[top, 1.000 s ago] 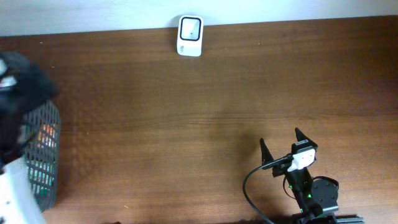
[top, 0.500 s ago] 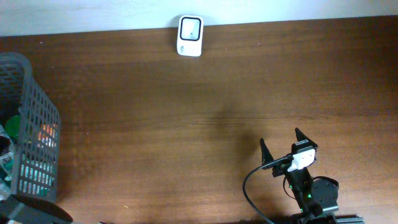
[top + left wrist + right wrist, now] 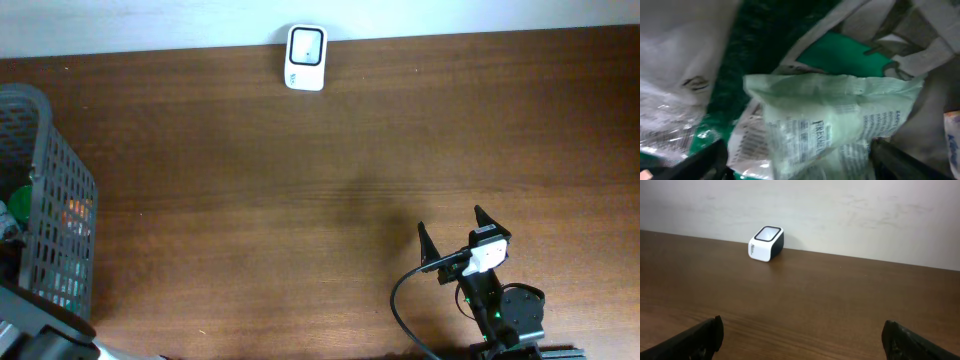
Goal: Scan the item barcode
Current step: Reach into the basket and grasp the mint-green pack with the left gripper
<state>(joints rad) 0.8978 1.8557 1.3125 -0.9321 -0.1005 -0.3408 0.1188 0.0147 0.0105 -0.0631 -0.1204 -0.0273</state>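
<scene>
In the left wrist view a pale green printed packet [image 3: 835,120] lies on top of other wrapped items, one white with dense black print [image 3: 752,145]. My left gripper [image 3: 800,162] is open just above them, its dark fingertips [image 3: 705,162] standing on either side of the green packet. The white barcode scanner [image 3: 305,57] sits at the table's far edge, window facing up, and appears again as the scanner [image 3: 766,243] in the right wrist view. My right gripper [image 3: 455,240] hovers open and empty over the wood at the front right.
A grey mesh basket [image 3: 55,190] holding the packets stands at the left edge of the table. The left arm's dark body [image 3: 40,335] covers the basket's near corner. A pale wall runs behind the scanner.
The left arm, a dark blur over the basket's far side a second ago, now shows at the bottom left corner. The basket's rim has come into view. The right arm has not moved.
</scene>
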